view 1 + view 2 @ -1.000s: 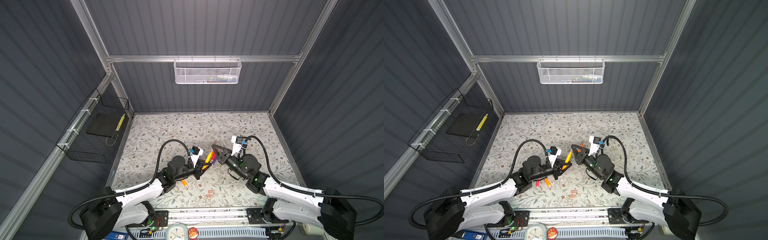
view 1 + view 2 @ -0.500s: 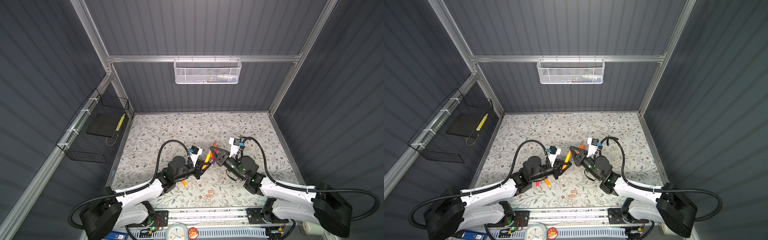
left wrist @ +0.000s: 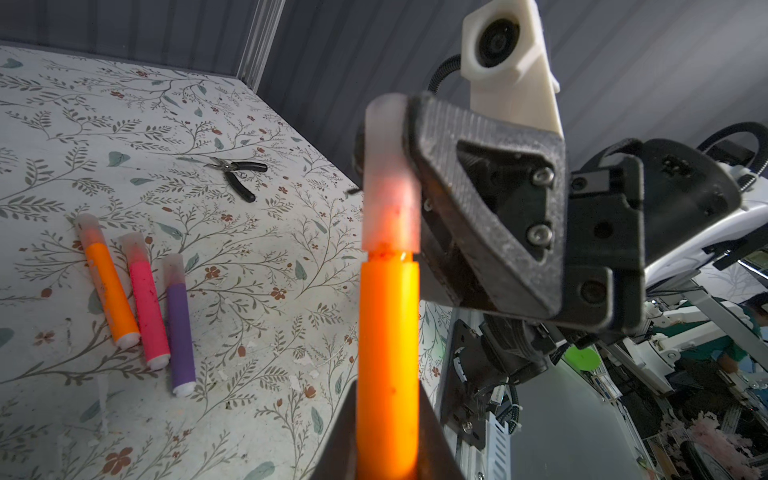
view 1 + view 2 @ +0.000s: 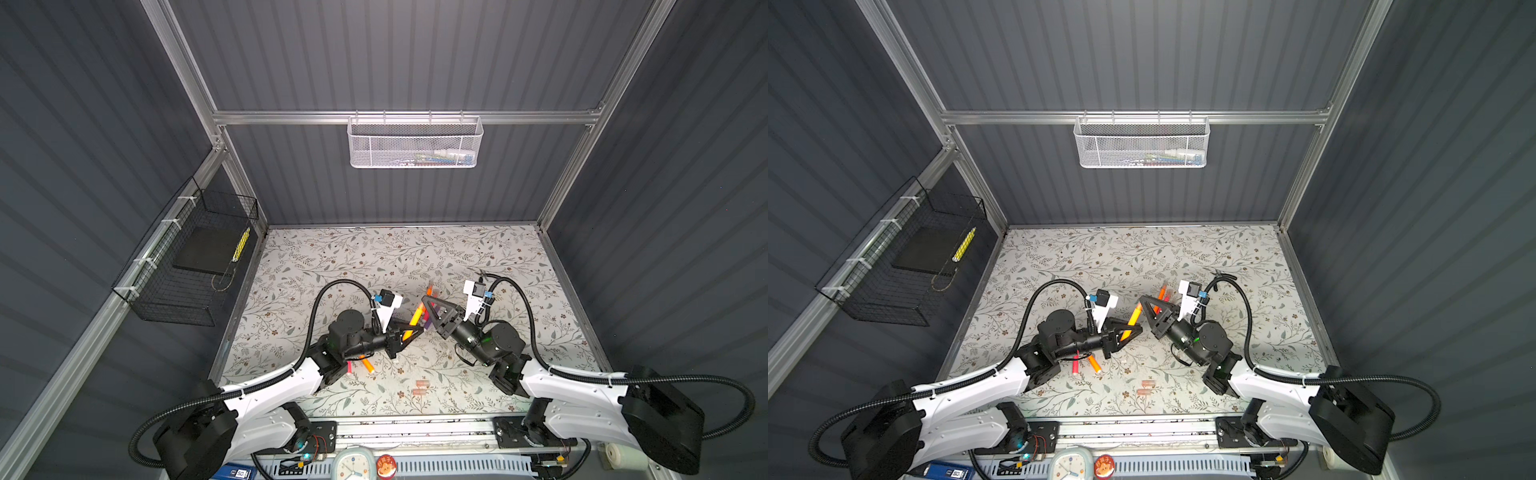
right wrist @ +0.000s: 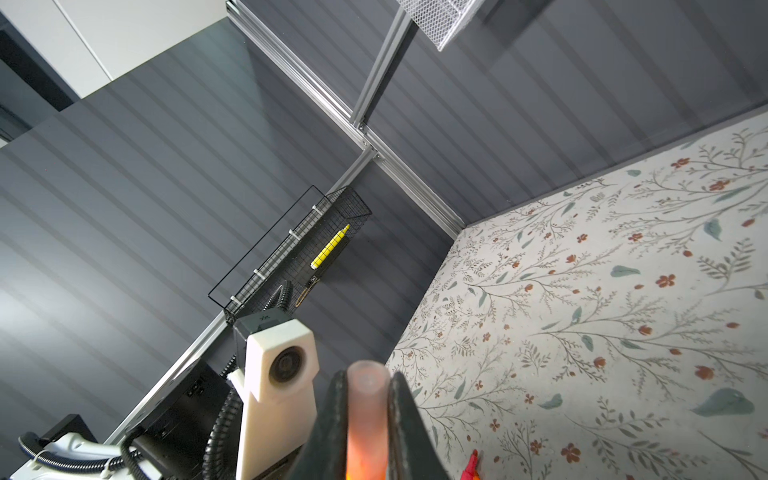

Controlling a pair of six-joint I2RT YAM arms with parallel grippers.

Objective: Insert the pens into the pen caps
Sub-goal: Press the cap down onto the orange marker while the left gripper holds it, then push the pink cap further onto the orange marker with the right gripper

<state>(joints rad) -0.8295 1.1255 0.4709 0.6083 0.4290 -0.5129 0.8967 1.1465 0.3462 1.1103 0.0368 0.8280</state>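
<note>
Orange and slim, a plastic marker pen (image 3: 388, 353) stands clamped between the black left fingers (image 3: 338, 444), which are closed tight on its barrel. The black ribbed right fingers (image 3: 478, 187) are pressed together too, on a short translucent pinkish pen cap (image 3: 390, 174). The right wrist view shows that cap (image 5: 368, 399) squeezed between both fingers (image 5: 328, 428).

Cap and pen meet end to end in the air. The cap's mouth sits over the pen's tip, and a narrow seam shows where cap meets barrel. In both top views the joined pair hangs above the middle of the floral-patterned tabletop (image 4: 374, 257) (image 4: 1100, 257), and the pen (image 4: 415, 318) (image 4: 1133, 316) slants up from the left fingers towards the right ones.

Farther out, in the left wrist view, three capped pens lie side by side on the tabletop: orange (image 3: 110, 291), red-pink (image 3: 147, 307) and purple (image 3: 180, 328). A pair of black-handled pliers (image 3: 237, 174) lies beyond them, well apart.

In a top view, a red-pink pen (image 4: 349, 368) and an orange pen (image 4: 368, 365) lie just beside each other, partly under the left arm. Two loose caps (image 4: 420, 387), small and pinkish, lie close together near the front edge, between the two arms.
</note>
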